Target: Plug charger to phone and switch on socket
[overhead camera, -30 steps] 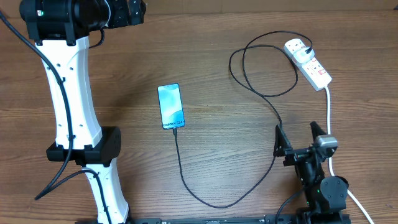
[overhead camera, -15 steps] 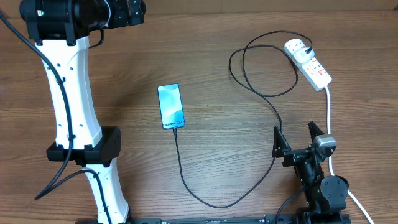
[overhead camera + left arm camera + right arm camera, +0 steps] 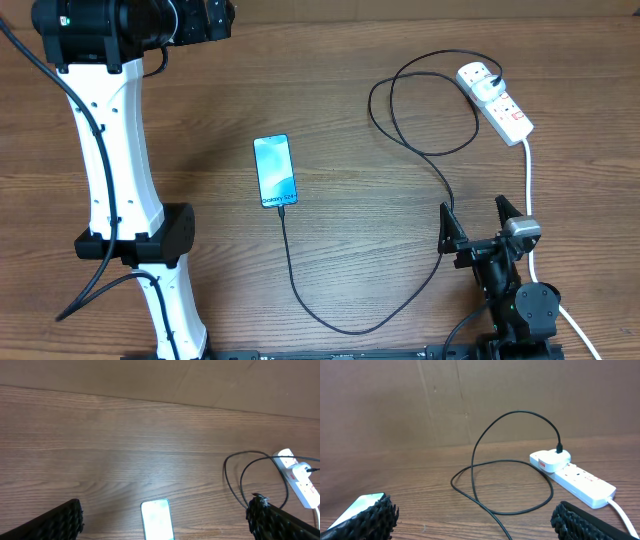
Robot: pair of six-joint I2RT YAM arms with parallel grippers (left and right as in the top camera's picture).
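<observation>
Bare wood is lying open across the far middle of the table (image 3: 330, 90), giving a gripper a clear way down to the phone (image 3: 275, 171) from the far, left and right sides. At the phone's near end the black cable (image 3: 287, 245) is sweeping in a wide curve toward the right, then looping beside the power strip (image 3: 495, 100) and fencing off its left side. The right gripper (image 3: 475, 207), fingers spread with nothing between them, is sitting hemmed between that cable on its left and the white cord (image 3: 528, 180) on its right. The left arm (image 3: 110, 170) is blocking the table's left side.
</observation>
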